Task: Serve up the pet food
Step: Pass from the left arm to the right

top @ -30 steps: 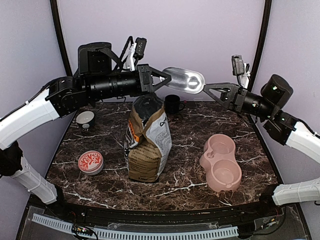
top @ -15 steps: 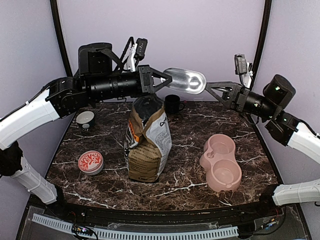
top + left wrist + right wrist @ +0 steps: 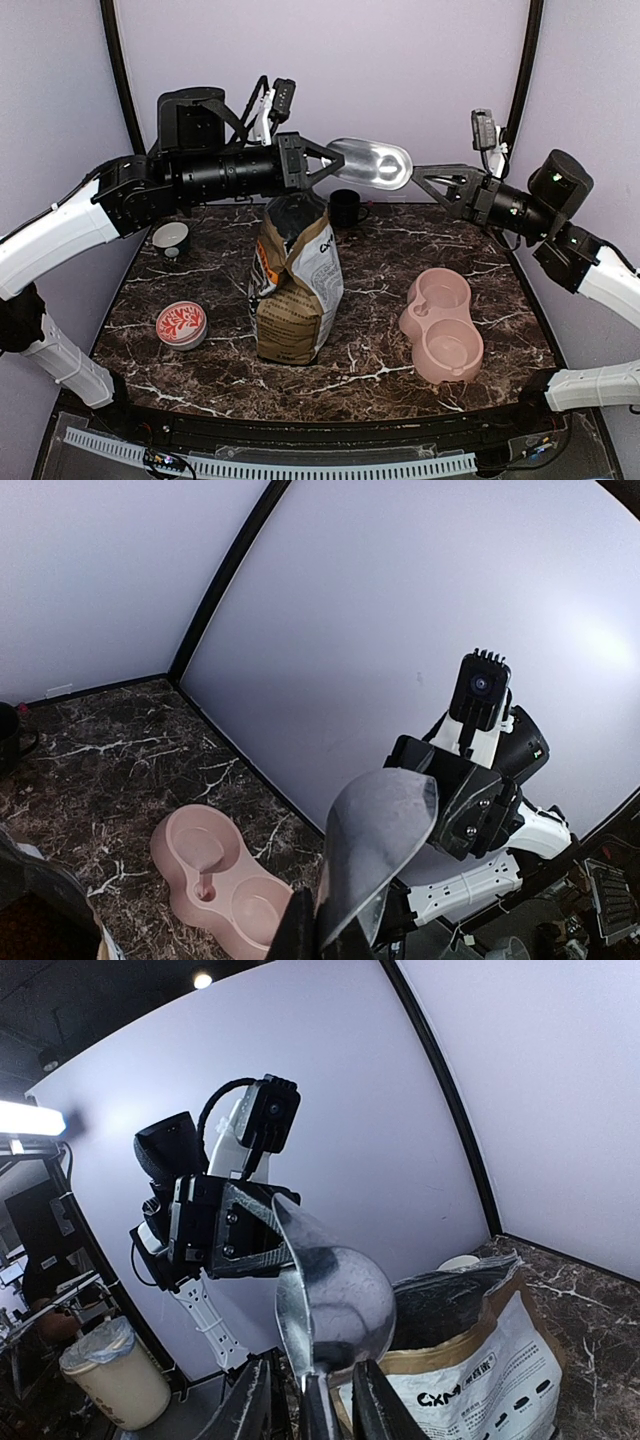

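Note:
A shiny metal scoop [image 3: 372,162] hangs level in the air above the open tan-and-white bag [image 3: 295,290]. My left gripper [image 3: 318,162] is shut on its left end, as the left wrist view also shows [image 3: 318,930]. My right gripper [image 3: 418,176] is at the scoop's right end. In the right wrist view its jaws [image 3: 313,1405] straddle the scoop [image 3: 335,1300] with a gap on each side, so it is open. The scoop [image 3: 380,840] looks empty. The pet food shows brown inside the bag's mouth. The pink double bowl [image 3: 443,322] lies empty at the right.
A black cup [image 3: 345,207] stands behind the bag. A small dark bowl [image 3: 170,238] sits at the back left, and a red patterned dish [image 3: 181,323] at the front left. The bag [image 3: 480,1360] stands roughly below the left gripper. The marble table [image 3: 380,370] ends at a raised front edge.
My right gripper has drawn back slightly to the right and its jaws have widened a little. The left gripper and the scoop have stayed where they were.

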Tool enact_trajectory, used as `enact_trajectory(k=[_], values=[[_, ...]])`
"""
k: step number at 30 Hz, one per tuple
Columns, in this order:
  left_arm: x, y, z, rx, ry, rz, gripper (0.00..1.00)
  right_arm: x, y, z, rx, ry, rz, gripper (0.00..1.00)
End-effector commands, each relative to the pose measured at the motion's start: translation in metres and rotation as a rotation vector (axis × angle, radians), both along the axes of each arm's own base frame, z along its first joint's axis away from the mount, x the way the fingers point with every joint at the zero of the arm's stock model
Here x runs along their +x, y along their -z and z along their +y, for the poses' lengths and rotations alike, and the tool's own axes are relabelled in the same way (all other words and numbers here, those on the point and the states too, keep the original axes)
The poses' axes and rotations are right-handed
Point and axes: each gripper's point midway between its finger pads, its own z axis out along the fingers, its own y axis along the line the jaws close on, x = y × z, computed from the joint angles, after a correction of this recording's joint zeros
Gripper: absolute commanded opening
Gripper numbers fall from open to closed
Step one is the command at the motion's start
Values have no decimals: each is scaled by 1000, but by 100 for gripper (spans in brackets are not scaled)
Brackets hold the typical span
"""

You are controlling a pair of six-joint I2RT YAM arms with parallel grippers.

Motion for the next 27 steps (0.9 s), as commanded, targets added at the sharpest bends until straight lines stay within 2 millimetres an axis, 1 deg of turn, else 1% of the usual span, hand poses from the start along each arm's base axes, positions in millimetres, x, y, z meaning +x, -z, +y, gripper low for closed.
enact_trajectory(k=[1,10,13,23,25,27], values=[[3,-12,16,-16,-55,-21,0,-17,-18,-5,36,-32,-73,28],[4,-9,16,-6,-58,-15,0,-19,-24,-9,50,-18,-90,29],[4,-8,16,-6,-56,-12,0,-18,-23,-8,45,-22,-86,29],[5,-1,12,23,-52,-5,0,-21,-22,-5,36,-49,-78,20],[6,0,13,31,-56,-8,0,-20,-21,-5,33,-49,-75,19],[7,1,13,40,-59,-8,0,-19,-20,-4,29,-48,-75,21]])
